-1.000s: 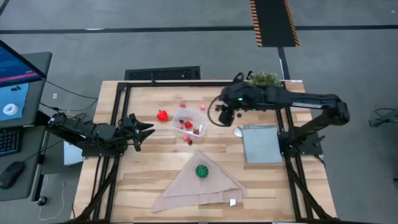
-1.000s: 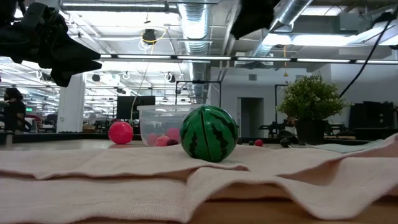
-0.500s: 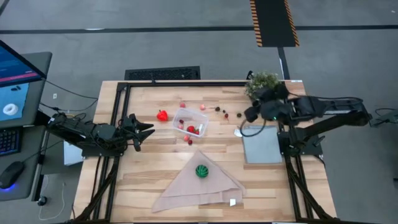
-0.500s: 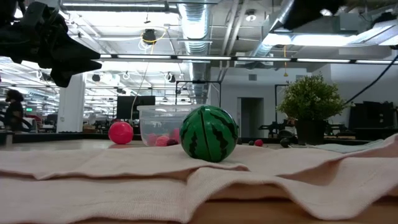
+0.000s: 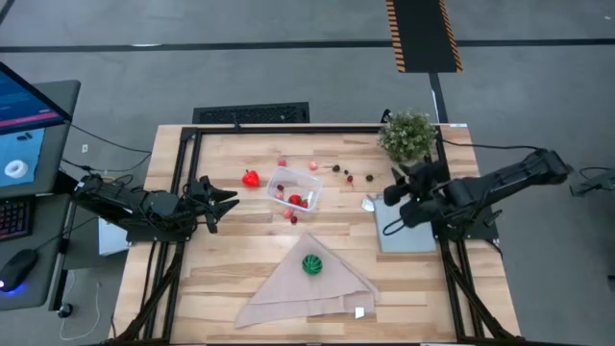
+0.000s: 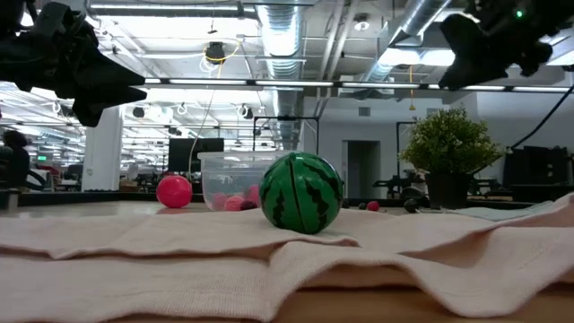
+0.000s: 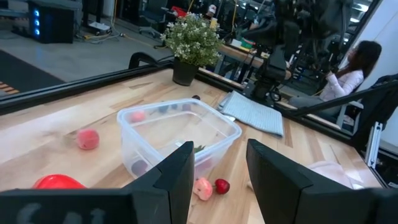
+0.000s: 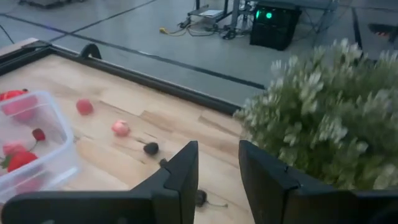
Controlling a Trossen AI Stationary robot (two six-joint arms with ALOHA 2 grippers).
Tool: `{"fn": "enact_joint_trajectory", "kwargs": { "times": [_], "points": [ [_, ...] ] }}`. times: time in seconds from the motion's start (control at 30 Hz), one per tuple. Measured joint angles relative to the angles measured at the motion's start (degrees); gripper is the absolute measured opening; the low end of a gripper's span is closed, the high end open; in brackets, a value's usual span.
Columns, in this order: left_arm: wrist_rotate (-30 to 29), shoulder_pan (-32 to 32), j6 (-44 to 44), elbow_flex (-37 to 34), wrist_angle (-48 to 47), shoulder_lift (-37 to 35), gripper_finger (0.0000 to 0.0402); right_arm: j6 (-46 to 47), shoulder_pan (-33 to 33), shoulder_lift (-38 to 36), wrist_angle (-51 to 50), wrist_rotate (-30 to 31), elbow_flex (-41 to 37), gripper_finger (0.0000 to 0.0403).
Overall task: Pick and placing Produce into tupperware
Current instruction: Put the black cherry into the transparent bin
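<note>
Over on the right side of the worktop (image 5: pixel 240 279), the right gripper (image 5: pixel 396 195) hangs above the grey panel (image 5: pixel 408 231), just beside the potted plant (image 5: pixel 407 135). Its jaws stand a little apart with nothing between them. Across the boards, the left gripper (image 5: pixel 223 202) hovers near the left edge, its jaws also parted slightly and holding nothing, pointed toward the tupperware (image 5: pixel 293 189).

That clear tub sits near the middle of the worktop, toward the far side, with a few red and pink pieces lying inside it. A red pepper-like piece (image 5: pixel 251 178) rests on the wood just to its left. A pink berry (image 5: pixel 313 165) and a small red one (image 5: pixel 282 162) lie close behind the tub, and another red bit (image 5: pixel 292 217) lies just in front of it. Three dark berries (image 5: pixel 350 176) trail off toward the plant. Nearer me, the green striped ball (image 5: pixel 310 263) sits on the beige cloth (image 5: pixel 288 293), well apart from the tub.
</note>
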Motion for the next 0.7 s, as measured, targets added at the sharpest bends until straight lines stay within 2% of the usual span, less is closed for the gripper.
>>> {"fn": "enact_joint_trajectory", "kwargs": {
  "times": [0.13, 0.33, 0.57, 0.7],
  "points": [
    [0.0, 0.01, -0.19, 0.0, 0.01, 0.0, 0.0139, 8.04, 2.23, 3.25, -0.02, 2.29, -3.89, 0.0141],
    [-0.02, 0.02, -0.19, 0.0, 0.02, -0.01, 0.0139, 16.08, 2.31, 9.86, 1.34, 1.96, -7.24, 0.0139],
    [-1.53, 0.0, -0.1, -0.02, 0.15, 0.0, 0.0139, 17.33, 1.64, 17.98, 7.56, 0.32, -7.41, 0.0137],
    [-1.57, 0.02, 0.13, -0.02, 0.04, 0.0, 0.0139, 11.46, 1.14, 22.39, 12.19, -1.62, -7.41, 0.0135]
  ]
}}
